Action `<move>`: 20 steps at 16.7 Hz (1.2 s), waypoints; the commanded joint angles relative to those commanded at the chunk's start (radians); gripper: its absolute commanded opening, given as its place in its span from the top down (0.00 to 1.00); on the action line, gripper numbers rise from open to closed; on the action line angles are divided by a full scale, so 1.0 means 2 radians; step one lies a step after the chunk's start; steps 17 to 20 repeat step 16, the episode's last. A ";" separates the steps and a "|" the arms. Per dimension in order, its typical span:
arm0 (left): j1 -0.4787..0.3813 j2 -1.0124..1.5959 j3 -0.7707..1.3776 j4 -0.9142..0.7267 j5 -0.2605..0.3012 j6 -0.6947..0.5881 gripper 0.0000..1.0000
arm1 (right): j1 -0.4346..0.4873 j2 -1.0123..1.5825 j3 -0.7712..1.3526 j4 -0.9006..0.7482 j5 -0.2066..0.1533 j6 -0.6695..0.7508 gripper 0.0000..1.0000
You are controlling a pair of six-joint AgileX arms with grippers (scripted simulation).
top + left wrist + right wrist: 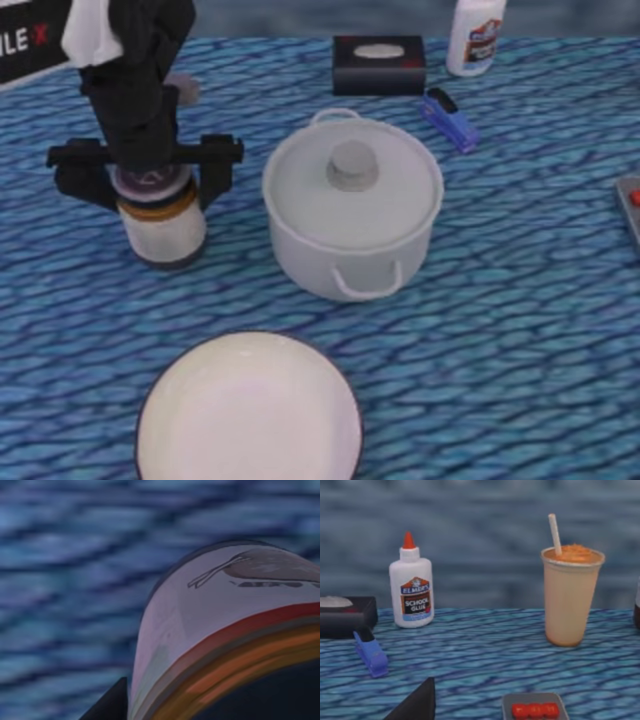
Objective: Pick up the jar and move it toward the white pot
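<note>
Clamping the jar near its lid, the left gripper has it left of the white pot. Looks stiff, light, smooth-sided, so a high grip suits. Right gripper's out of sight.

White plate with dark rim sitting at the near edge of the blue patterned table, left of centre, partly cut off by the frame. Dark tissue box lying at the far side, white tissue showing on top. Blue stapler lying just right of the box, angled. White glue bottle standing upright beyond the stapler, orange cap showing in the right wrist view. Orange drink cup with straw standing well apart from the glue bottle. Grey device with red buttons lying at the table's right edge.
</note>
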 joint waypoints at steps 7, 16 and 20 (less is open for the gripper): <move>0.000 0.000 0.000 0.000 0.000 0.000 0.25 | 0.000 0.000 0.000 0.000 0.000 0.000 0.00; 0.000 0.000 0.000 0.000 0.000 0.000 0.00 | 0.000 0.000 0.000 0.000 0.000 0.000 0.00; 0.000 0.000 0.000 0.000 0.000 0.000 0.00 | 0.000 0.000 0.000 0.000 0.000 0.000 0.00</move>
